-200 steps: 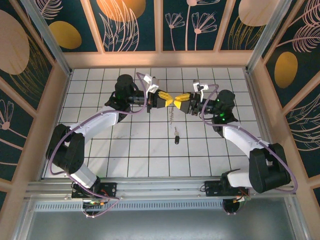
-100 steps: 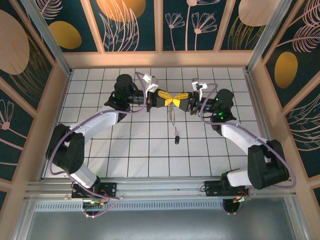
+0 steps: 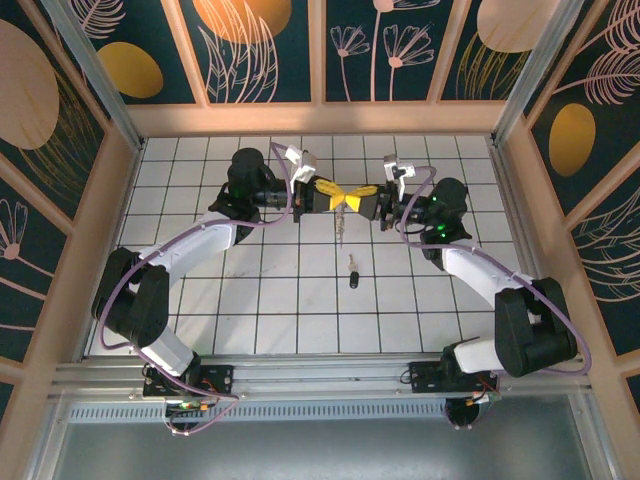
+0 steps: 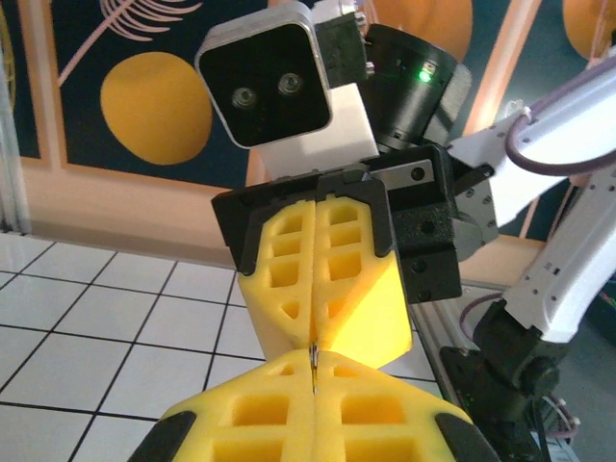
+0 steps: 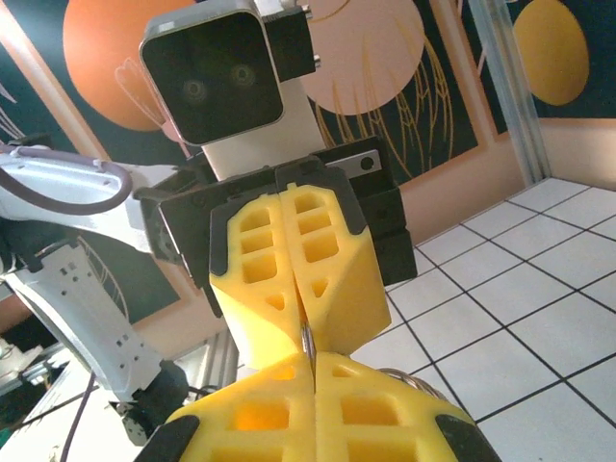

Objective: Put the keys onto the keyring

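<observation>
High over the tiled floor my left gripper (image 3: 333, 195) and right gripper (image 3: 357, 197) meet tip to tip. Both are shut on the keyring (image 4: 314, 357), a thin silvery sliver pinched edge-on between the yellow pads. In the right wrist view the keyring (image 5: 308, 341) shows the same way, with a curve of its wire beside my right gripper (image 5: 310, 362). My left gripper (image 4: 314, 366) faces the other's closed fingers. A slim silver chain (image 3: 341, 224) hangs below the meeting point. A key with a black head (image 3: 353, 273) lies flat on the floor nearer the bases.
White tiled floor (image 3: 250, 320) is ringed by wooden-framed patterned walls (image 3: 320, 118). Both arms arch inward from their bases at the near edge, and their cables loop close to the wrists.
My right gripper's jaws have closed onto the keyring. Both grippers with the hanging chain have stayed nearly in place. The black-headed key has stayed put.
</observation>
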Motion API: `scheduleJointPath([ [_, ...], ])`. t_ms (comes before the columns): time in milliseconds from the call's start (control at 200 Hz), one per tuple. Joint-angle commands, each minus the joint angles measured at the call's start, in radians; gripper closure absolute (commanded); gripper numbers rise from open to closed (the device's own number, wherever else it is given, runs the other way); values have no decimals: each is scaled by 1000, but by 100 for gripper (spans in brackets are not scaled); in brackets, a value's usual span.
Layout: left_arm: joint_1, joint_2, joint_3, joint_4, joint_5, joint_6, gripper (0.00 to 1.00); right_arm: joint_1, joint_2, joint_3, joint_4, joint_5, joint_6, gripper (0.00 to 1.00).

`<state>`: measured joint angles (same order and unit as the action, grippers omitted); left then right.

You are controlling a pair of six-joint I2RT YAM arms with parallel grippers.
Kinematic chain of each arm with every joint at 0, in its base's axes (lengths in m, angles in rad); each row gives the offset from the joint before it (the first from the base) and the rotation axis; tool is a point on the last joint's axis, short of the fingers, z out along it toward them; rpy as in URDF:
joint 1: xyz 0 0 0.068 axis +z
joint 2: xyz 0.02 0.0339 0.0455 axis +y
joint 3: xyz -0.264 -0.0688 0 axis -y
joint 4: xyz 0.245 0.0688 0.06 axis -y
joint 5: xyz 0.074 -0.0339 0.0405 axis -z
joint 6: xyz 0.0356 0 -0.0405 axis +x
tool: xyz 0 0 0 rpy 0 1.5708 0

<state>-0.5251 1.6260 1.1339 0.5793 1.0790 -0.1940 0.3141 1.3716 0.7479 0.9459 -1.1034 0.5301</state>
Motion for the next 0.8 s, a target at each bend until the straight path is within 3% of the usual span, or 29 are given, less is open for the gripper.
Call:
scheduleJointPath([
  [0, -9, -35, -23, 75, -95, -14, 91, -4, -8, 14, 24, 45, -7, 100],
  [175, -6, -97, -73, 112, -219, -18, 73, -20, -12, 13, 19, 74, -5, 100],
  [245, -3, -120, -89, 119, -254, -18, 61, -24, -14, 15, 17, 81, -5, 100],
  [300, 1, -138, -103, 131, -279, -18, 39, -26, -14, 17, 16, 85, -6, 100],
  [315, 1, -143, -108, 134, -285, -18, 25, -24, -14, 16, 16, 85, -6, 100],
  [325, 0, -146, -110, 137, -290, -18, 9, -25, -14, 16, 16, 86, -6, 100],
  [340, 2, -150, -113, 140, -295, -17, 2, -26, -15, 16, 16, 86, -5, 100],
  [526, 4, -194, -139, 138, -392, -25, 1, -26, -16, 31, 11, 83, -5, 100],
  [791, 4, -266, -256, 248, -735, -156, 1, -26, -14, 62, 1, 85, -13, 100],
])
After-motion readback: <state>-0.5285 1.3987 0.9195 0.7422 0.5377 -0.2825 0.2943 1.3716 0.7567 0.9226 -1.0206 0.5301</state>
